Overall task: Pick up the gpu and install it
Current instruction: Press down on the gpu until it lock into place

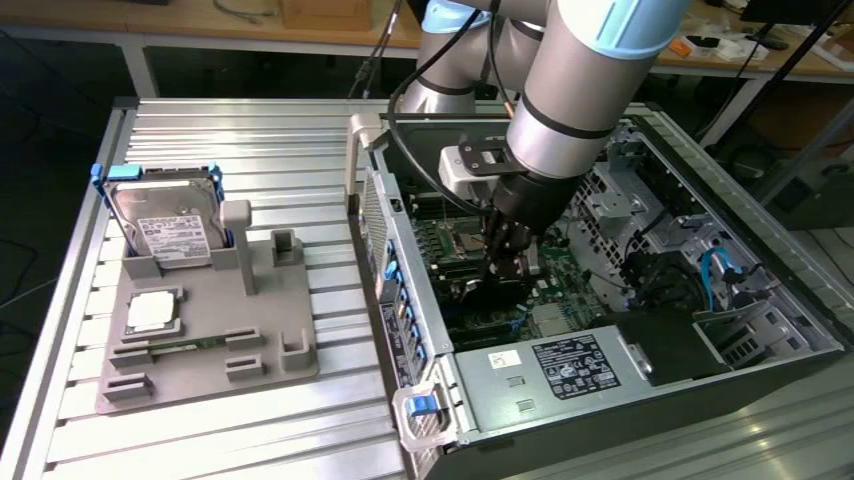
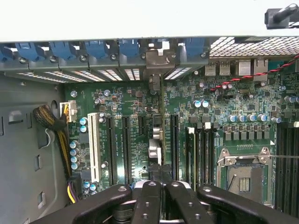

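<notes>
Clenching the pincer (image 2: pixel 156 198) on the gpu (image 2: pixel 156 150), holding it edge-down on the motherboard (image 2: pixel 233 112) inside the case (image 1: pixel 795 318), bracket end (image 2: pixel 159 59) by the rear panel (image 2: pixel 74 74). Going for straight, even downward pressure, lining up parallel to the slots (image 2: pixel 125 144), avoiding any tilt.

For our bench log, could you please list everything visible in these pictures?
gpu: one, edge-on, silvery bracket, standing on the motherboard.
motherboard: one, green, inside the case.
case: one, dark grey, open, exterior view's right.
power supply: one, silver, labelled, in the case.
hard drive: one, silver, white label, standing in the fixture.
fixture: one, grey, on the table, exterior view's left.
table: one, ribbed aluminium.
arm: one, grey and light blue, reaching into the case.
claw: one, black, shut, at the gpu's edge.
</notes>
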